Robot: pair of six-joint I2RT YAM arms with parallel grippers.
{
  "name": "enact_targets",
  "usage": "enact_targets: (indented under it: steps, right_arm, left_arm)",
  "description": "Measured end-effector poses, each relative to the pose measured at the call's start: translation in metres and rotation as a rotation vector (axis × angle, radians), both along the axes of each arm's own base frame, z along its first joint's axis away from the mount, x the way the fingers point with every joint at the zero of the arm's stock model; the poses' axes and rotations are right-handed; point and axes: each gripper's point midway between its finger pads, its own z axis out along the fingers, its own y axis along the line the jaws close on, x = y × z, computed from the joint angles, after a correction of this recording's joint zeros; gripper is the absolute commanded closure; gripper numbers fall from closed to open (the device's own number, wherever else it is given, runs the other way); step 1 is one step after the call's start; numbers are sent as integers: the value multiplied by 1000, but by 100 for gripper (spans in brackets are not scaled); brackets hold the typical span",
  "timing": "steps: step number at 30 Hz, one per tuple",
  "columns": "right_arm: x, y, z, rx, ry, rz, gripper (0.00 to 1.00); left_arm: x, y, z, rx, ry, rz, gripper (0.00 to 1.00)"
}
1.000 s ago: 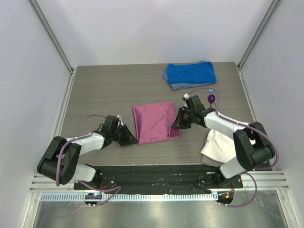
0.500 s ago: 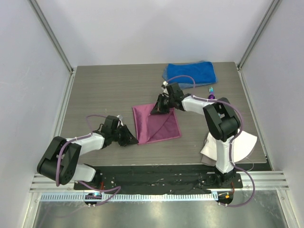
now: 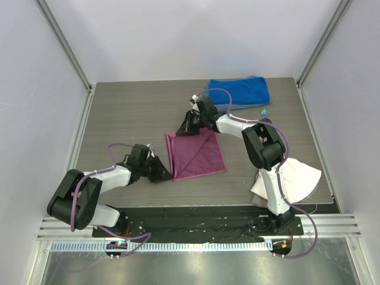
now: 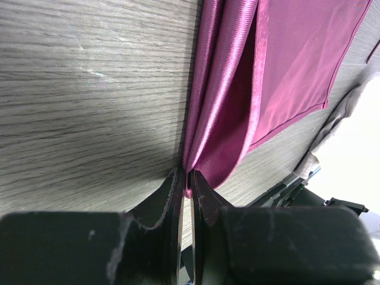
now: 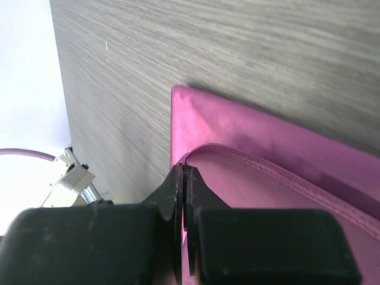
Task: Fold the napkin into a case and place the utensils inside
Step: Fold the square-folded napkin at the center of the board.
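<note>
The magenta napkin [image 3: 199, 155] lies mid-table, folded over on a diagonal. My left gripper [image 3: 168, 174] is shut on its near-left corner; in the left wrist view the cloth [image 4: 285, 59] bunches into the closed gripper [image 4: 189, 181]. My right gripper [image 3: 186, 127] is shut on a hemmed corner and holds it low over the far-left corner; the right wrist view shows that corner pinched in the gripper [image 5: 185, 172] above the lower napkin layer [image 5: 285, 172]. A teal fork tip [image 3: 262, 111] shows beside the right arm. The spoon is hidden.
A thick blue towel [image 3: 237, 92] lies at the back right. A white cloth [image 3: 291, 178] lies near the right arm's base. Walls close in the table on three sides.
My right gripper has carried a napkin corner from the near right across to the far left, folding the cloth over on a diagonal. The left gripper has held still.
</note>
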Motion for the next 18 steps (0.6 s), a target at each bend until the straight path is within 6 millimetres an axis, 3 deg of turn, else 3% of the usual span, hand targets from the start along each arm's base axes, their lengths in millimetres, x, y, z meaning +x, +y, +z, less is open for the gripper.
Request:
enact_targets:
  steps: [10, 15, 18]
  right_arm:
    - [7, 12, -5, 9, 8, 17, 98]
    - [9, 16, -6, 9, 13, 24, 90]
    - [14, 21, -5, 13, 10, 32, 81]
  left_arm:
    - [0, -1, 0, -5, -1, -5, 86]
    - [0, -1, 0, -5, 0, -5, 84]
    - [0, -2, 0, -8, 1, -2, 77]
